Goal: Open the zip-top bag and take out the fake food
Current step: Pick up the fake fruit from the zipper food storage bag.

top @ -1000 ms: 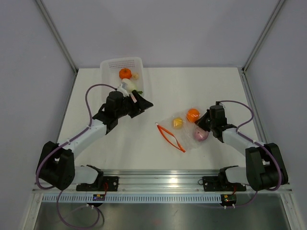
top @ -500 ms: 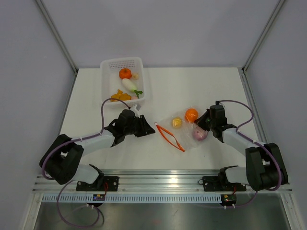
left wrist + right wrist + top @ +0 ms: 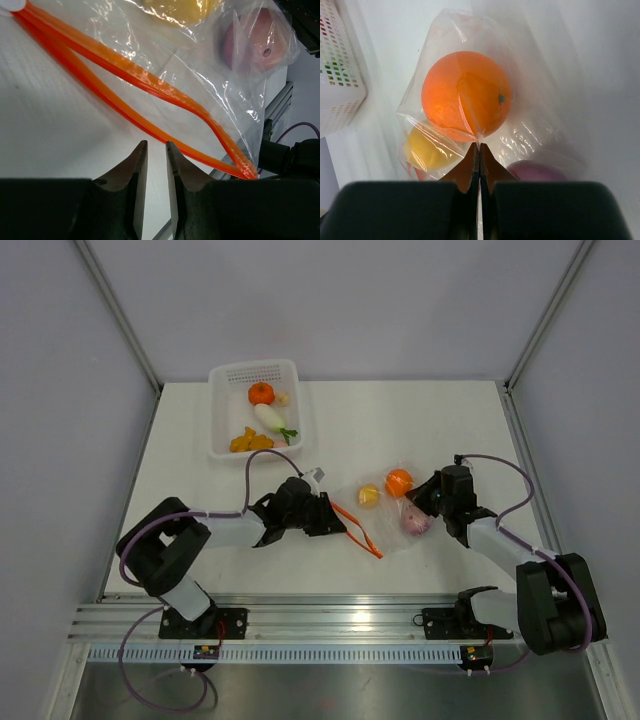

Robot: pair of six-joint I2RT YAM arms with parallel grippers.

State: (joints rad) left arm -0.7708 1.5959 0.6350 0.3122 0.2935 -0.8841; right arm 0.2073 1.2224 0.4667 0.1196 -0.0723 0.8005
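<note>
Clear crinkly zip-top bag (image 3: 388,512) lies on white tabletop (image 3: 450,420), between the two grippers. Red-orange zipper strip (image 3: 150,82) gapes in an open loop. Inside are an orange plastic ball (image 3: 466,95), a yellow piece (image 3: 369,496) and a purple-pink onion-like piece (image 3: 416,522).

Right gripper (image 3: 479,149) — jaws pressed together on fold of film at bag's far end.

Left gripper (image 3: 156,150) — jaws parted by narrow slit, empty, just short of near zipper lip.

Step judged: pinching near zipper lip. Close jaws on lip, pull bag open, hold right pinch firm so bag cannot slide.

Pale grey walls (image 3: 330,300) are enclosing a white table (image 3: 430,410), with an aluminium rail (image 3: 340,612) running along its near edge.
</note>
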